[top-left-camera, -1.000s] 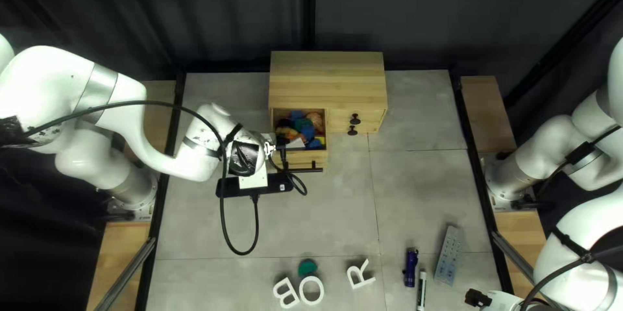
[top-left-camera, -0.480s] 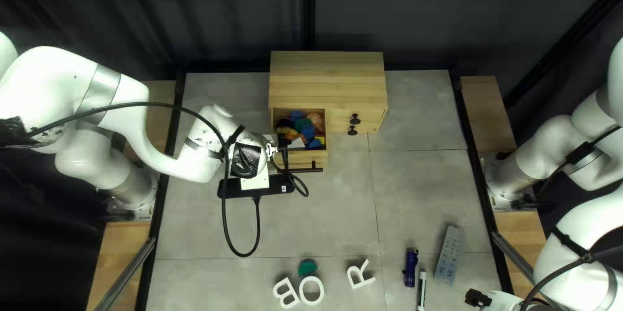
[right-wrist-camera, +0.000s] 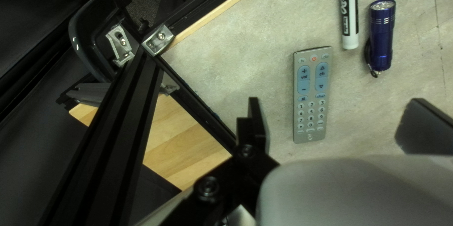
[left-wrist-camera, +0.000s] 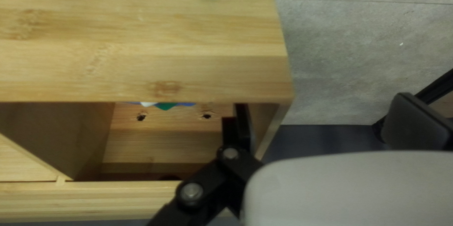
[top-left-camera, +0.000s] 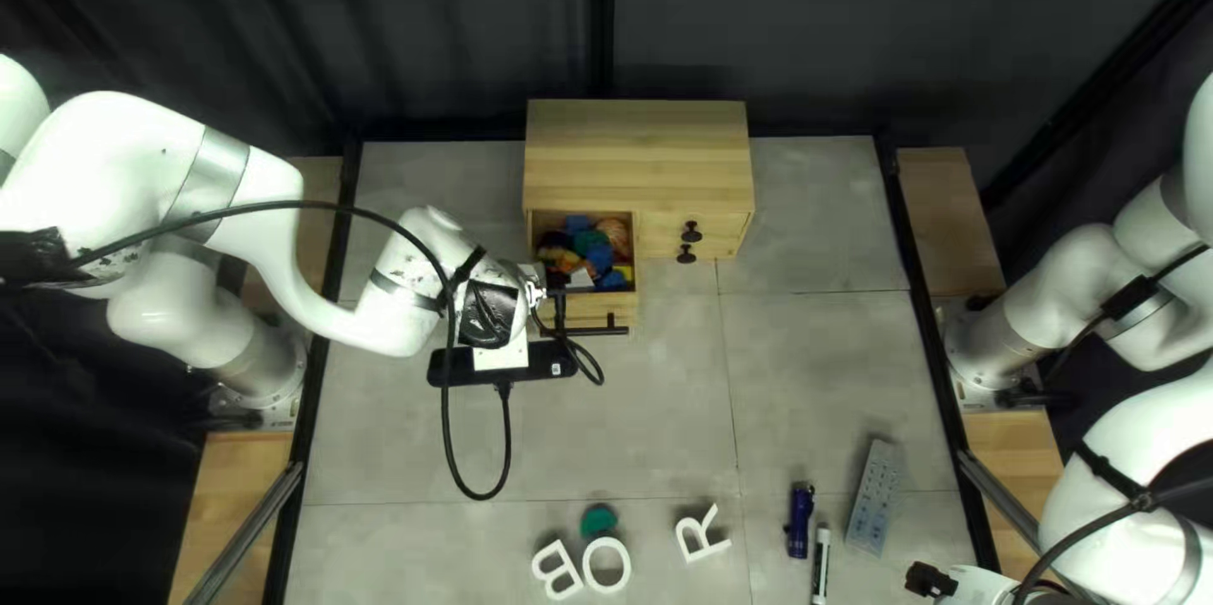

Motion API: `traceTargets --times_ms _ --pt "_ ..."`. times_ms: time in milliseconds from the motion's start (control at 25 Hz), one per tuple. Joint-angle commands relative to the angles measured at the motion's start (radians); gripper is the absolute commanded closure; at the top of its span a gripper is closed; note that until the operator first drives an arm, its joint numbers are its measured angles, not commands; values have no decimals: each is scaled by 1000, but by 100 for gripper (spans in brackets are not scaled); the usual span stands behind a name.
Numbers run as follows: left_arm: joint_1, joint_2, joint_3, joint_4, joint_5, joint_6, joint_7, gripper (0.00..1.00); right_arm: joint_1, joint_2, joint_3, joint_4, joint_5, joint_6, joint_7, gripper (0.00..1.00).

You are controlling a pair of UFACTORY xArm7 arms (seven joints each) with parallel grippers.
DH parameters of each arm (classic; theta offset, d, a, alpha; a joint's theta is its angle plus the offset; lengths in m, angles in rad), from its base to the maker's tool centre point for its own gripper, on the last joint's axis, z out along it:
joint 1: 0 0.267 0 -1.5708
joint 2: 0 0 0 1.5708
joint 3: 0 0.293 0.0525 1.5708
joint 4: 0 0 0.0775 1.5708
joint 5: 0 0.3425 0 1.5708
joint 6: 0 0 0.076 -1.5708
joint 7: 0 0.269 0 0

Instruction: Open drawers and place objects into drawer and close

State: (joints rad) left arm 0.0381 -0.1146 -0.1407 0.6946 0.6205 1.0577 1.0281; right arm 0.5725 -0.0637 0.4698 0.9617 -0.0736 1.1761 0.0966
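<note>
The fingers of my left gripper (top-left-camera: pixel 602 311) stood spread around the front of the open, pale wooden drawer (top-left-camera: pixel 622 307), which held a multicoloured jumble (top-left-camera: pixel 589 246). My right gripper (top-left-camera: pixel 931 580) was spread too, near the slim grey plastic remote (right-wrist-camera: pixel 312 134); a blue metal flashlight (right-wrist-camera: pixel 381 35) lay beside a white-and-black marker (right-wrist-camera: pixel 349 42).

drawer (top-left-camera: pixel 588 307): cabinet's (top-left-camera: pixel 638 150) left, small objects (top-left-camera: pixel 589 249) inside
letters (top-left-camera: pixel 607 542): left of flashlight (top-left-camera: pixel 800 519)
remote (top-left-camera: pixel 873 498): right of flashlight
marker (top-left-camera: pixel 821 565): before flashlight
</note>
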Motion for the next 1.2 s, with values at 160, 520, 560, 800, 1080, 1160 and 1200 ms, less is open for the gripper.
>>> traceTargets --times_ms 160,520,560,800,1080,1160,1200 --pt "4 -8 4 0 4 7 9 0 0 0 0 0 0 0 0 0" --pt "3 -22 3 -18 1 8 7 0 0 0 0 0 0 0 0 0" --pt "3 -26 4 -20 1 9 8 0 0 0 0 0 0 0 0 0" --pt "2 -35 3 -30 -3 11 5 0 0 0 0 0 0 0 0 0" --pt "1 -40 2 -32 -4 14 3 0 0 0 0 0 0 0 0 0" --pt "1 -37 1 -25 -2 18 3 0 0 0 0 0 0 0 0 0" --pt "0 -36 0 -22 -2 19 2 0 0 0 0 0 0 0 0 0"
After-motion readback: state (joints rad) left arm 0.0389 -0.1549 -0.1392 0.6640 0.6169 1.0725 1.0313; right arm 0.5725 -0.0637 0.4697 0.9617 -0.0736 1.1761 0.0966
